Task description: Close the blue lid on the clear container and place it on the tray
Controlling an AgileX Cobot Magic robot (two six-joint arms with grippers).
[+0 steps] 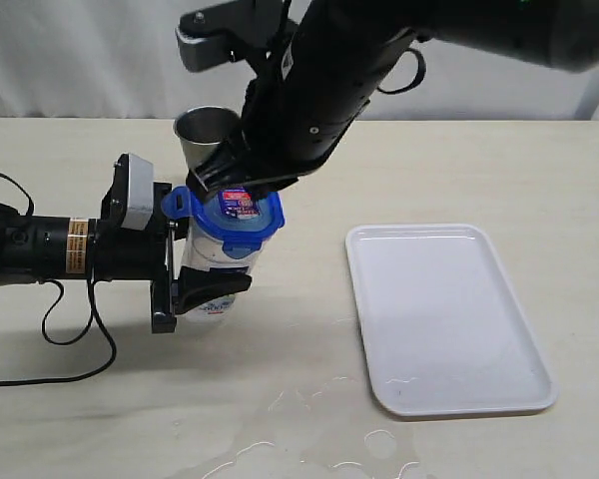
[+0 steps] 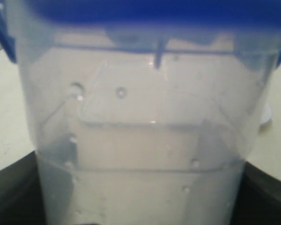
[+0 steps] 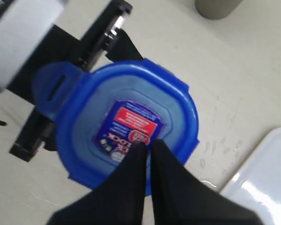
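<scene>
The clear container leans to the right at its top, clamped between the fingers of my left gripper; it fills the left wrist view. The blue lid sits on its mouth, one flap sticking out toward the left arm. In the right wrist view the blue lid shows its red and blue label. My right gripper is shut, its tips pressing down on the lid beside the label. The white tray lies to the right, with nothing on it.
A steel cup stands just behind the container, under the right arm. Water is spilled on the table near the front edge and beside the tray's corner. A black cable loops below the left arm.
</scene>
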